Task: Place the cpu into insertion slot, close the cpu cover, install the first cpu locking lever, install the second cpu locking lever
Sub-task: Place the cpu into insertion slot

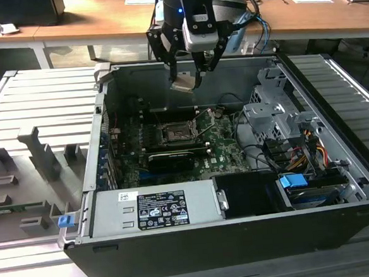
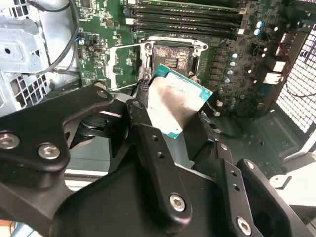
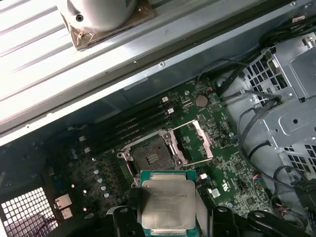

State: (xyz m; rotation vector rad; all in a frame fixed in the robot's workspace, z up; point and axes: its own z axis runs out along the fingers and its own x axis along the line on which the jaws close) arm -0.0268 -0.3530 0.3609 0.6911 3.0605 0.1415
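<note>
Pincer [image 1: 187, 81] clamped on cpu [image 3: 165, 202] edges, chip held flat, well above open socket [image 3: 150, 155] inside case [image 1: 243, 248]. Cover [image 3: 203, 140] swung up beside socket, so slot lies clear for chip.

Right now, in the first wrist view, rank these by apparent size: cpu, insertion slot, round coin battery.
1. cpu, largest, though being nearest to the camera enlarges it.
2. insertion slot.
3. coin battery, clearly smallest.

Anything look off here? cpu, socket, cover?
Only the cpu: its metal top looks smudged, though it hangs flat in the gripper above the case. The socket is empty, the cpu cover open.
</note>
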